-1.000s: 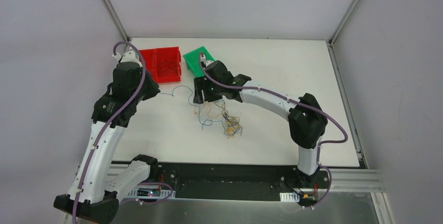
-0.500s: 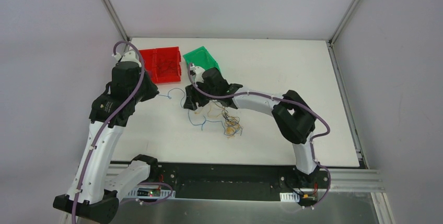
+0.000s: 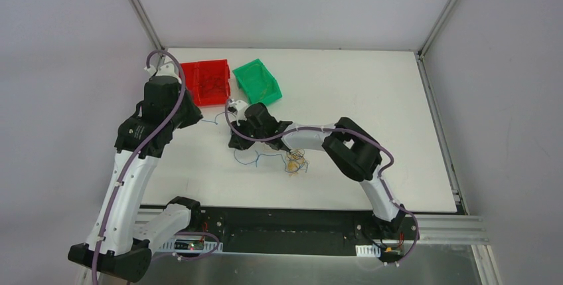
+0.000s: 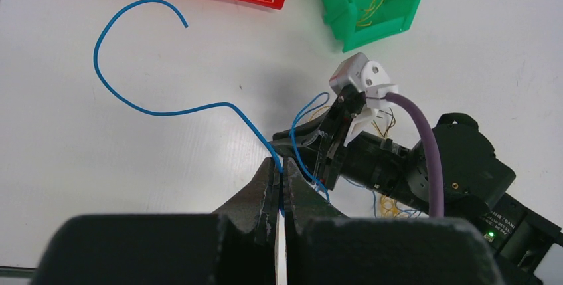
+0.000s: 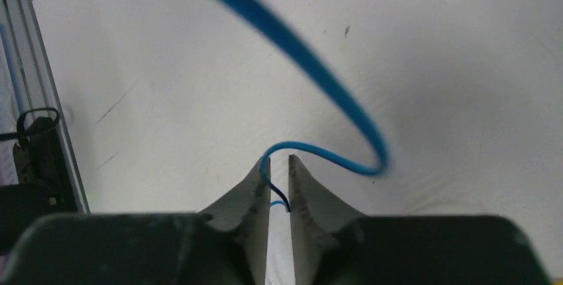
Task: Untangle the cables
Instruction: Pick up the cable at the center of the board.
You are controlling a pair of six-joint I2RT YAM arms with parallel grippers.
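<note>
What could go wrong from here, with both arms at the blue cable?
1. The left gripper pinches the blue cable well above the right gripper, whose jaws show a gap around it: the thin wire may slip out.
2. The two grippers sit well apart, but lowering the left one could knock them together.
3. The blue cable seems to run into the clump; tugging may drag or tighten it.

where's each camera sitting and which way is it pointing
Top external: above, behind the bases, looking down on the table; left arm and right arm show.
Left wrist: looks down past the left gripper, shut on a blue cable; right arm beyond.
Right wrist: low over the table, past the right gripper, jaws slightly apart around a blue wire.
Shared: top and left wrist both show red bin and green bin.
</note>
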